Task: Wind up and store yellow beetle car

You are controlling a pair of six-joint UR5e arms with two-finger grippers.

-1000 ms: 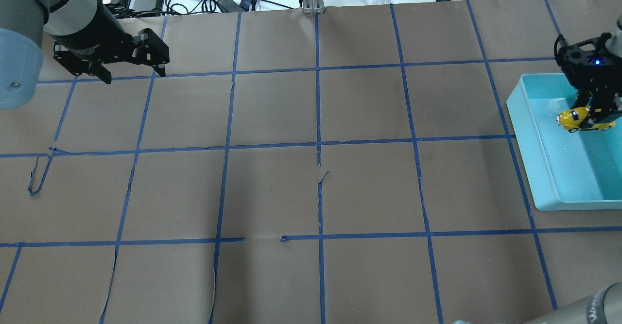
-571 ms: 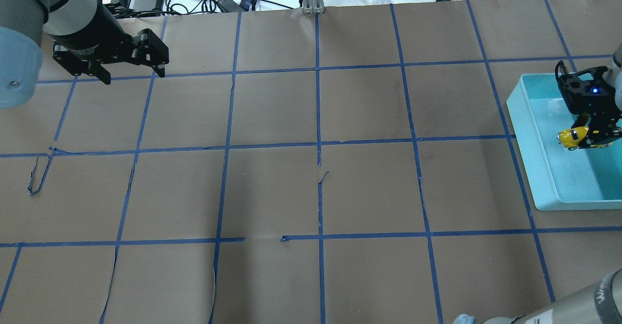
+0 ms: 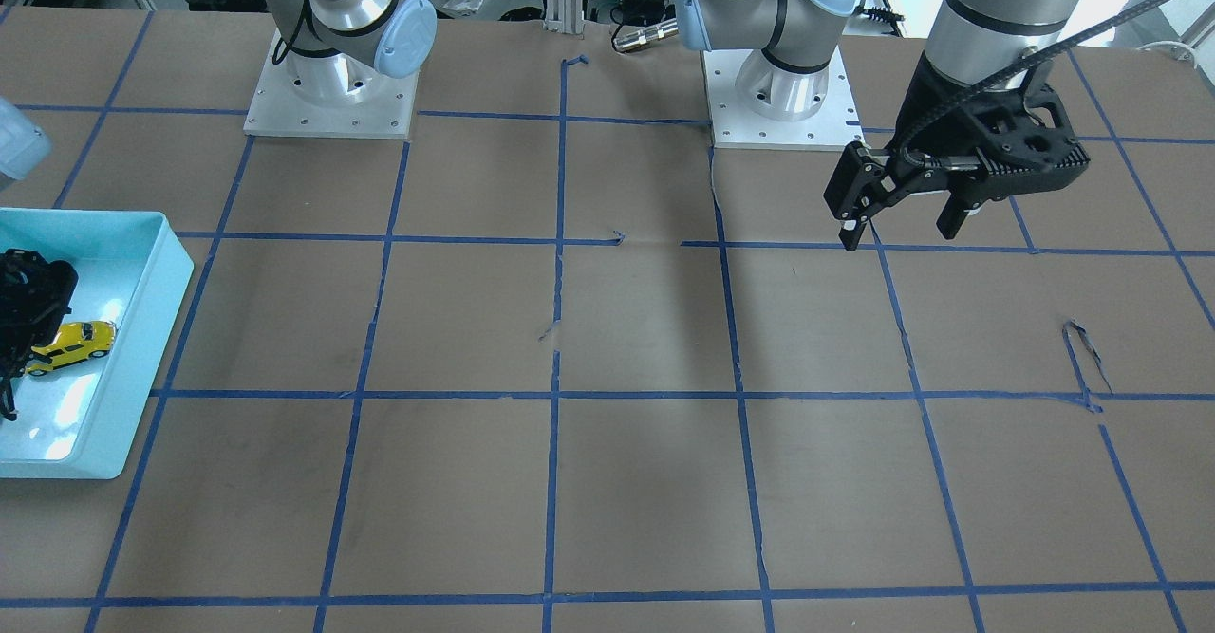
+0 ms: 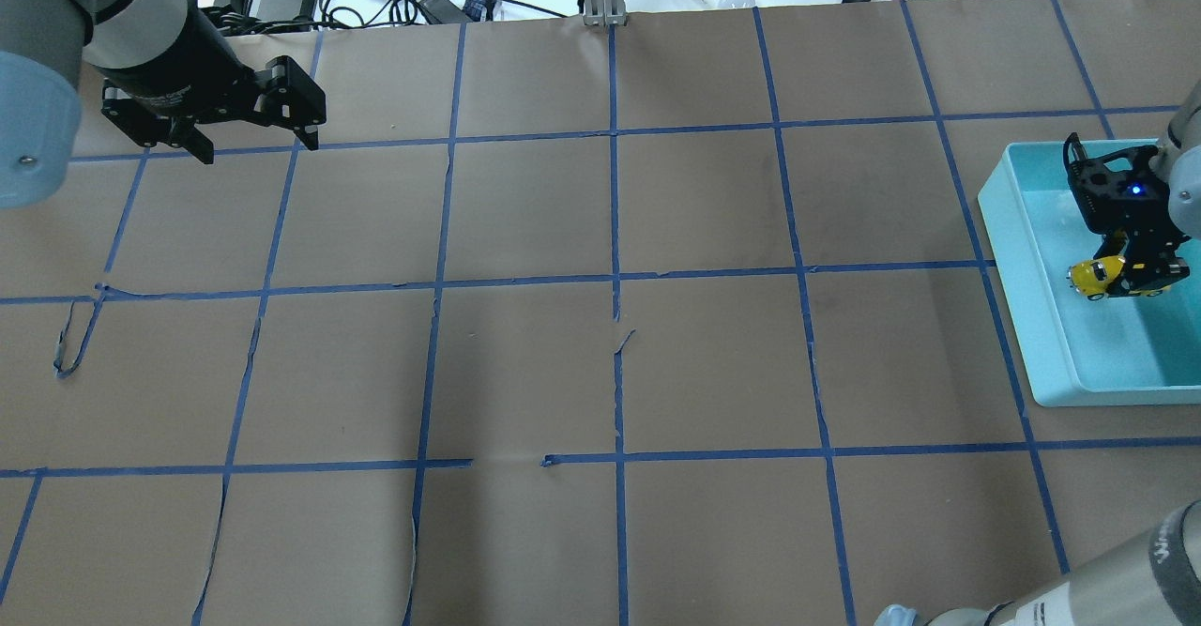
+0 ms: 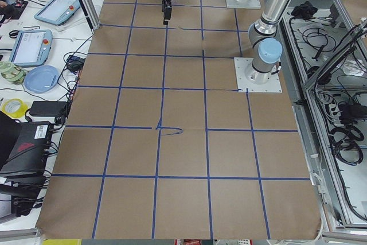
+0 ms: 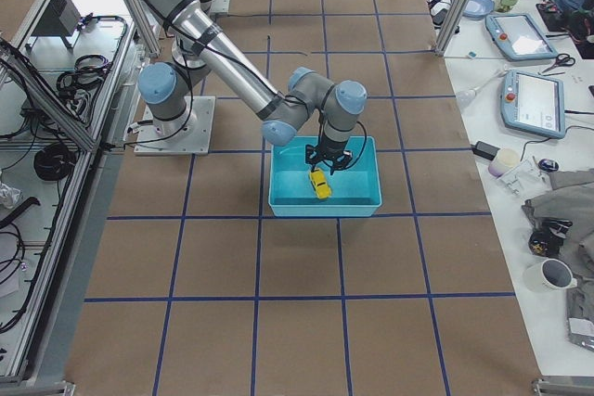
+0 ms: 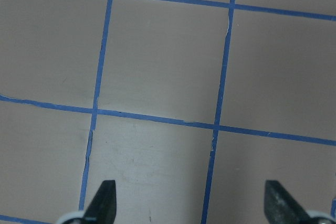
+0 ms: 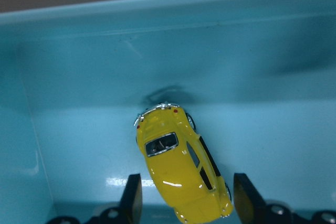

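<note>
Item: turquoise tray (image 4: 1041, 307) at the overhead view's right edge, on brown paper gridded with blue tape (image 4: 615, 279). We log the yellow beetle car (image 8: 181, 171) on the tray floor. Right gripper (image 8: 186, 199) straddles the car, fingers (image 8: 131, 196) apart, gaps visible on both sides. Left gripper (image 4: 251, 133), upper left, spread wide over bare paper, holding nothing.

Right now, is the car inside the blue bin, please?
Yes, the car sits on the floor of the bin, between the right end effector's fingers.
</note>
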